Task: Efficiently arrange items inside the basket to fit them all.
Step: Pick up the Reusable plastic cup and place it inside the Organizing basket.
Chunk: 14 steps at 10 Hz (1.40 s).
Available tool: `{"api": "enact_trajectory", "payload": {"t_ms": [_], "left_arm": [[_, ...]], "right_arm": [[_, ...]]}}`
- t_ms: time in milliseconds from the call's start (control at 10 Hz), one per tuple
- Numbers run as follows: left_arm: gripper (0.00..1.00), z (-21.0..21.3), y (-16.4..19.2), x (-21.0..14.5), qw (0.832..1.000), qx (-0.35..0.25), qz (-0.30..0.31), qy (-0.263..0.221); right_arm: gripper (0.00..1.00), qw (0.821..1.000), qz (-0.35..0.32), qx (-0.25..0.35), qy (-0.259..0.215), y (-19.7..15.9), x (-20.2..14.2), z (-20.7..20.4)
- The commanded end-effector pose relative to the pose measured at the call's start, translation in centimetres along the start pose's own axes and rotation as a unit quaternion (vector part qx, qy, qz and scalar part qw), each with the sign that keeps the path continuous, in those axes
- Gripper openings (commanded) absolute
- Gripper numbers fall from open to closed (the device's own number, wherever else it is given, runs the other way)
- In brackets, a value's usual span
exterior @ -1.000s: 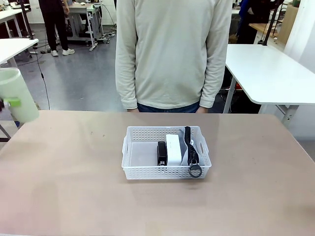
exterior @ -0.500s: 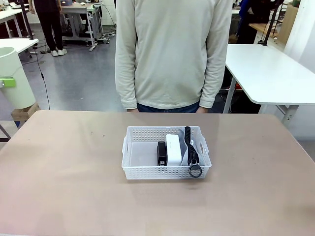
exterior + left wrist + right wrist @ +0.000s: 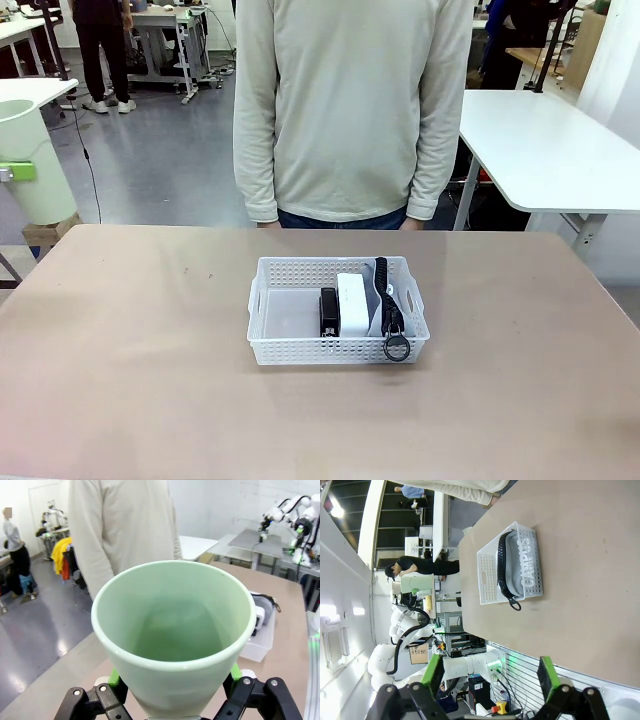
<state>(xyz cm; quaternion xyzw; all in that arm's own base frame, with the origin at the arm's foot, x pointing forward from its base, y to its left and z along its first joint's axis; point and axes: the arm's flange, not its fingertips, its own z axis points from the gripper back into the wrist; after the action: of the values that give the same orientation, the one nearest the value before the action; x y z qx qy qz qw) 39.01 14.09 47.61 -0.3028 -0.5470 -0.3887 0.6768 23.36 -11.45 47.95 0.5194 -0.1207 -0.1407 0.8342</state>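
Observation:
My left gripper (image 3: 174, 682) is shut on the pale green cup (image 3: 175, 630), which stands upright and open-mouthed between its green pads (image 3: 114, 677). In the front view the cup (image 3: 32, 160) hangs in the air beyond the table's far left corner. The white basket (image 3: 300, 350) sits mid-table. It holds a black stapler (image 3: 329, 312), a white boxy device (image 3: 352, 298) and, on edge at the right, the grey pouch (image 3: 522, 567), whose black strap ring (image 3: 397, 347) hangs over the front wall. My right gripper (image 3: 490, 680) is open with nothing in it, well back from the basket (image 3: 487, 575).
The left part of the basket floor (image 3: 288, 315) is bare. A person (image 3: 350, 110) stands at the table's far edge with arms down. The brown table (image 3: 150, 380) has free room around the basket. A white table (image 3: 550, 140) stands behind on the right.
The cup in my left gripper has risen and turned from a blurred tilt to upright at the far left. The basket and its contents have not moved.

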Motion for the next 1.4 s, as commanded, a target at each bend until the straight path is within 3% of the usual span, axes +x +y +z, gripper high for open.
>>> {"api": "enact_trajectory", "payload": {"t_ms": [0, 100, 300, 600, 700, 800, 900, 1300], "left_arm": [[0.88, -3.3, -3.4, 3.5, 0.994, -0.099, 0.048, 0.009], [0.88, -6.6, -6.4, 6.4, 0.986, -0.094, 0.13, 0.041], [0.88, -13.0, -12.4, 8.8, 0.97, -0.051, 0.191, 0.145], [0.88, -22.9, -19.4, 7.1, 0.944, -0.009, 0.151, 0.294], [0.88, -25.9, -21.0, 6.9, 0.941, 0.018, 0.154, 0.301], [0.88, -28.3, -21.9, 7.2, 0.933, -0.019, 0.187, 0.306], [0.88, -23.7, -21.6, 7.1, 0.951, 0.006, 0.141, 0.275], [0.88, -23.7, -21.6, 7.1, 0.951, 0.006, 0.141, 0.275]], "right_arm": [[1.0, 1.0, 0.013, -0.002, 0.001, -0.2, 0.0, 0.0], [1.0, 1.0, 0.013, -0.002, 0.001, -0.2, 0.0, 0.0], [1.0, 1.0, 0.013, -0.002, 0.001, -0.2, 0.0, 0.0], [1.0, 1.0, 0.013, -0.002, 0.001, -0.2, 0.0, 0.0], [1.0, 1.0, 0.013, -0.002, 0.001, -0.2, 0.0, 0.0], [1.0, 1.0, 0.013, -0.002, 0.001, -0.2, 0.0, 0.0], [1.0, 1.0, 0.013, -0.002, 0.001, -0.2, 0.0, 0.0], [1.0, 1.0, 0.013, -0.002, 0.001, -0.2, 0.0, 0.0]]}}
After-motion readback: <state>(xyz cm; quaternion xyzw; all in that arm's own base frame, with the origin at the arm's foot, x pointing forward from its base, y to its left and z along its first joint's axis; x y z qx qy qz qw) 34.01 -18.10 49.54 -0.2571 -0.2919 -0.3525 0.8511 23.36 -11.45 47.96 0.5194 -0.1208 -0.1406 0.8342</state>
